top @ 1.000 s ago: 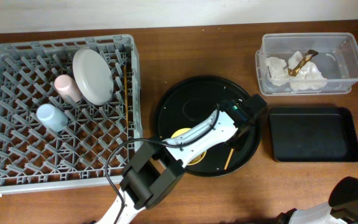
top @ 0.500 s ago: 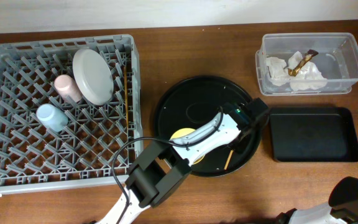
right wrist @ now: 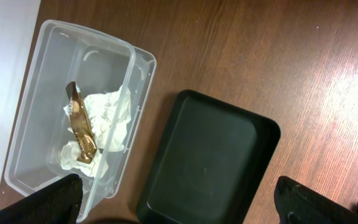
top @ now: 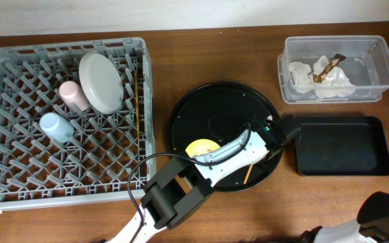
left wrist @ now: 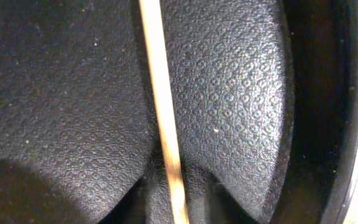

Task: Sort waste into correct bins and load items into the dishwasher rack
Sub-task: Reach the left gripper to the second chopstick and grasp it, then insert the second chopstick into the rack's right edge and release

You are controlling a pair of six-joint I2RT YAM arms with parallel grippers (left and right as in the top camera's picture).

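Landmark: large round black tray (top: 211,108) on the wooden table (top: 215,54); all places below are given from it.
Left gripper (left wrist: 178,200): low over the tray's right part, just inside the rim. A blurred dark finger shows on either side of the loose chopstick; I cannot tell whether they pinch it.
Loose chopstick (left wrist: 160,93): flat on the tray's pebbled floor near the right rim, running between the left gripper's fingers.
Yellow bowl (top: 201,146): on the tray, front left part, partly covered by the left arm.
Dishwasher rack (top: 66,44): just left of the tray.
Grey-white plate (top: 100,82): in the rack's rear part, tilted on edge among the pegs.
Pink cup (top: 73,96): in the rack, against the plate's side away from the tray.
Light blue cup (top: 55,127): in the rack, in front of the pink cup.
Racked chopstick (top: 136,101): along the rack wall nearest the tray.
Black rectangular tray (top: 340,145): just right of the round tray.
Clear tub (top: 333,40): right and rearward of the round tray, behind the rectangular tray.
White tissue (right wrist: 107,115): crumpled inside the tub.
Gold-brown wrapper (right wrist: 81,127): lying on the tissue.
Right gripper (right wrist: 179,211): right of the round tray, fingers spread wide.
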